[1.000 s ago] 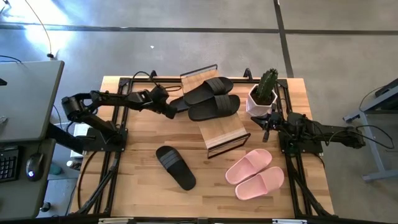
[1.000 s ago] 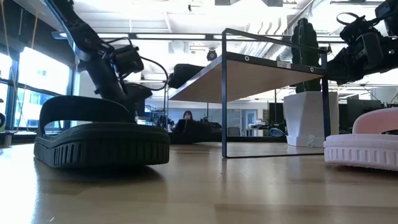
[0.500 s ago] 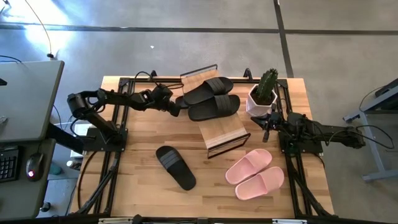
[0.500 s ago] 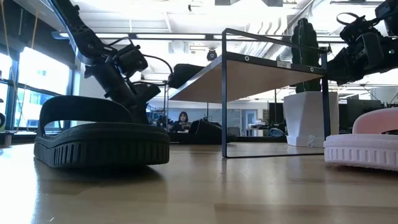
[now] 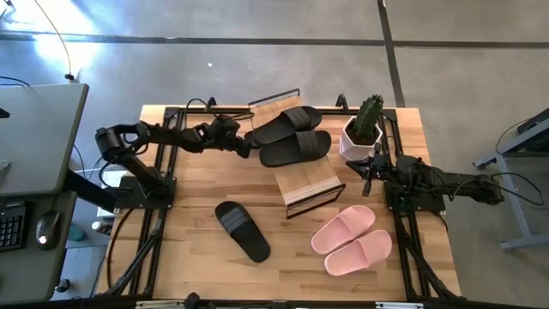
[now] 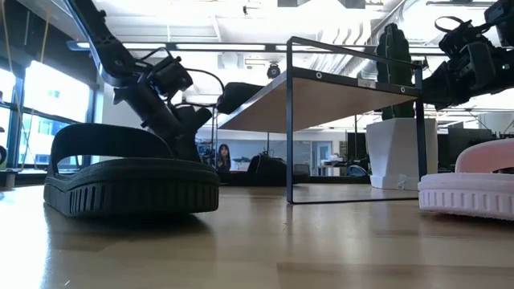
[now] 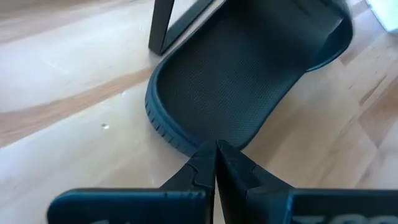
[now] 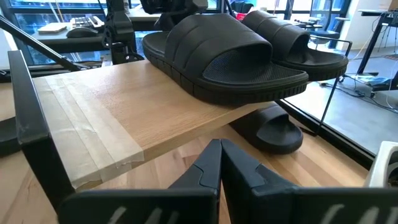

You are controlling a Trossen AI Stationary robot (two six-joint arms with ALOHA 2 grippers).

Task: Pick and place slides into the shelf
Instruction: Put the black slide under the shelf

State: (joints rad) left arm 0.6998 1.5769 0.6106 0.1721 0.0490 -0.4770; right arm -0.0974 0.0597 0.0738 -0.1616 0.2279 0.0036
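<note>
The shelf (image 5: 310,182) stands mid-table with two black slides (image 5: 292,136) lying on its top board. Under that board lies a third black slide (image 8: 273,127), sole on the wood, its heel (image 7: 186,99) toward my left gripper (image 5: 248,144). That gripper is shut and slants down at the heel from the table's left. A single black slide (image 5: 242,230) rests on the table near the front. The pink pair (image 5: 352,240) lies at the front right. My right gripper (image 5: 369,168) waits shut at the right, beside the pot. My left gripper has its shut fingertips (image 7: 205,163) right at the rim of the slide's heel (image 7: 177,140). They come slanting down from the table's left, along the slide. I cannot tell whether they touch the rim. The slide lies flat on its sole.
A white pot with a cactus (image 5: 362,129) stands at the shelf's right end. The shelf's black frame leg (image 7: 160,25) stands close beside the heel. Bare wood lies left of the shelf and between the single black slide and the pink pair.
My left gripper has gone a little toward the table's right, toward the shelf and the slide's heel, and has tipped its fingers up a little, nearer level. It has stayed shut. The slide under the shelf has shifted toward the right, further under the board; the other slides show no shift.
</note>
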